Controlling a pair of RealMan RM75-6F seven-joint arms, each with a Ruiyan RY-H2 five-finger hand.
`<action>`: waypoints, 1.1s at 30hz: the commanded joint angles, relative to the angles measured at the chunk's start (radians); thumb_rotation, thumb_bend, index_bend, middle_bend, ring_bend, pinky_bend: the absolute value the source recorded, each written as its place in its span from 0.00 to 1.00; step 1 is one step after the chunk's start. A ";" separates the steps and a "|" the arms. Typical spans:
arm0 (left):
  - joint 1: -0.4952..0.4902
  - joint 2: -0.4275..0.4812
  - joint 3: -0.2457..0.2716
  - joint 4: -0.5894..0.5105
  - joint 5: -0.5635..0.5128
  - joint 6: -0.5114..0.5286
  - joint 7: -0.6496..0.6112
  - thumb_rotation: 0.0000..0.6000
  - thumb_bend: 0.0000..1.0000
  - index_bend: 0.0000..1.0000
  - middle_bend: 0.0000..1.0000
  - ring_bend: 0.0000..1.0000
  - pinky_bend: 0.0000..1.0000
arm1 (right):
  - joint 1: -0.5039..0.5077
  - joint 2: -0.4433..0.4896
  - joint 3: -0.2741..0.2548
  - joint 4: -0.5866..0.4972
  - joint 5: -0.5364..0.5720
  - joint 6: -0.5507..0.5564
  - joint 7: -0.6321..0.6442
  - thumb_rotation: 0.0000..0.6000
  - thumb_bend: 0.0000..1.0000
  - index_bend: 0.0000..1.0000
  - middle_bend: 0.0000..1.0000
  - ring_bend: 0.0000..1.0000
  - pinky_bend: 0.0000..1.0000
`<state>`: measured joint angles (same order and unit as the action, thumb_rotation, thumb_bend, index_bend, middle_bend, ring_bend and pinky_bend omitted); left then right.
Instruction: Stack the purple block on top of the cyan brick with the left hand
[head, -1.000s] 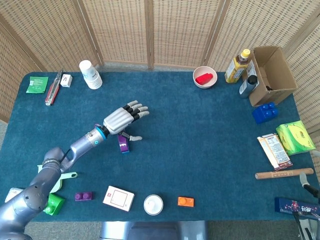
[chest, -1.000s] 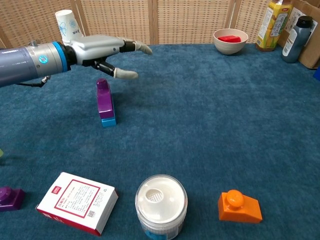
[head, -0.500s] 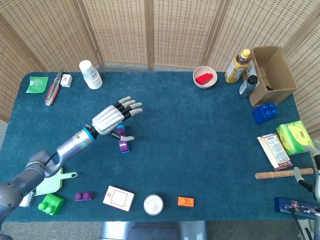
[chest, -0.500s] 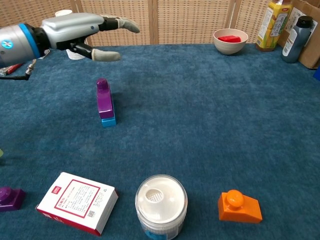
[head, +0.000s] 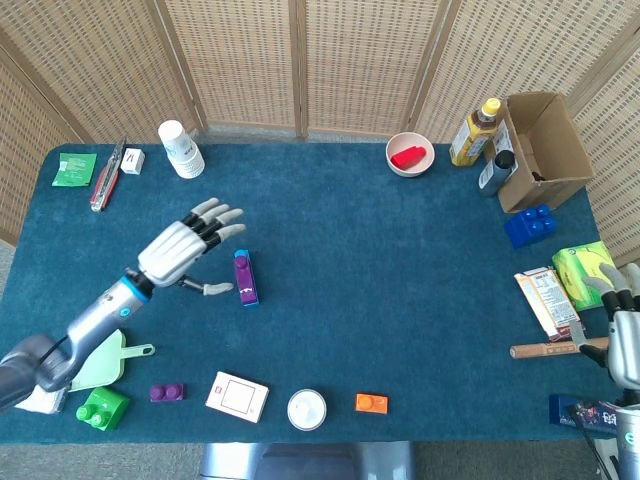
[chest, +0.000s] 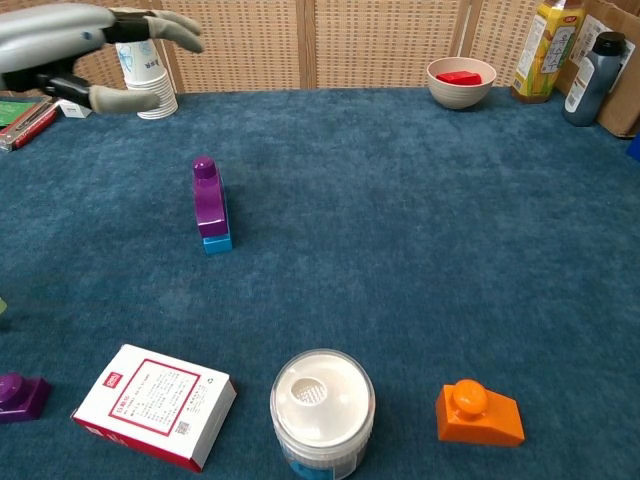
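On the blue tabletop (head: 400, 250), the purple block (chest: 208, 198) stands on the cyan brick (chest: 217, 243), free of any grasp. The left hand (head: 180, 250) hovers beside the stack, fingers (chest: 165, 24) spread and holding nothing. At the right edge the right hand (head: 622, 330) appears released, though only partly visible
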<state>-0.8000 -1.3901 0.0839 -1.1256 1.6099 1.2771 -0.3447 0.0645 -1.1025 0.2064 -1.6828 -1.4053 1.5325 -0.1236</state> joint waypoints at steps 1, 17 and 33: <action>0.112 0.148 0.003 -0.226 -0.069 0.052 0.151 0.22 0.23 0.16 0.04 0.00 0.00 | 0.010 0.002 -0.004 0.002 -0.002 -0.012 -0.013 1.00 0.28 0.26 0.18 0.00 0.15; 0.416 0.353 0.068 -0.539 -0.099 0.266 0.396 0.25 0.23 0.18 0.06 0.00 0.00 | 0.041 -0.008 -0.028 0.032 -0.024 -0.039 -0.041 1.00 0.28 0.27 0.18 0.00 0.15; 0.666 0.378 0.094 -0.594 -0.090 0.414 0.425 0.49 0.23 0.23 0.09 0.00 0.00 | 0.067 -0.016 -0.071 0.056 -0.066 -0.084 -0.007 1.00 0.28 0.30 0.18 0.00 0.15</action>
<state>-0.1470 -1.0118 0.1786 -1.7181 1.5197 1.6807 0.0845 0.1302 -1.1176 0.1372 -1.6280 -1.4692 1.4509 -0.1325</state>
